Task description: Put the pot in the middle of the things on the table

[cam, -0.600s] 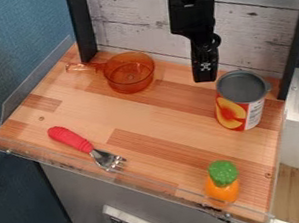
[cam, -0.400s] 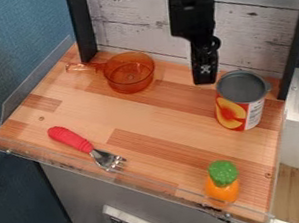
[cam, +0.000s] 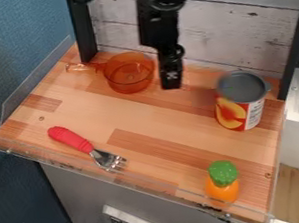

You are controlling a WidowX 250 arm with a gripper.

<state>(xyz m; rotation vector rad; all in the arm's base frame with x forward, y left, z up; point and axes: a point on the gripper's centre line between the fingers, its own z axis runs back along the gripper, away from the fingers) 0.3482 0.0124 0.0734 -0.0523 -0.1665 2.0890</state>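
My gripper (cam: 171, 83) hangs down over the back of the wooden table, just right of the pot and left of the can. The translucent orange pot (cam: 129, 75) stands upright at the back left, its handle pointing left. At the back right is an opened can (cam: 240, 101) with a fruit label. A fork with a red handle (cam: 71, 139) lies near the front left edge, tines toward the right. Near the front right corner is an orange toy carrot (cam: 221, 182) with a green top.
A low clear guard (cam: 36, 80) runs along the left side of the table, and another follows the front edge. Black posts (cam: 82, 27) rise at the back corners, with a whitewashed plank wall (cam: 238, 29) between them.
My gripper has moved left, away from the can and toward the pot. The pot, can, fork and carrot have stayed where they were.
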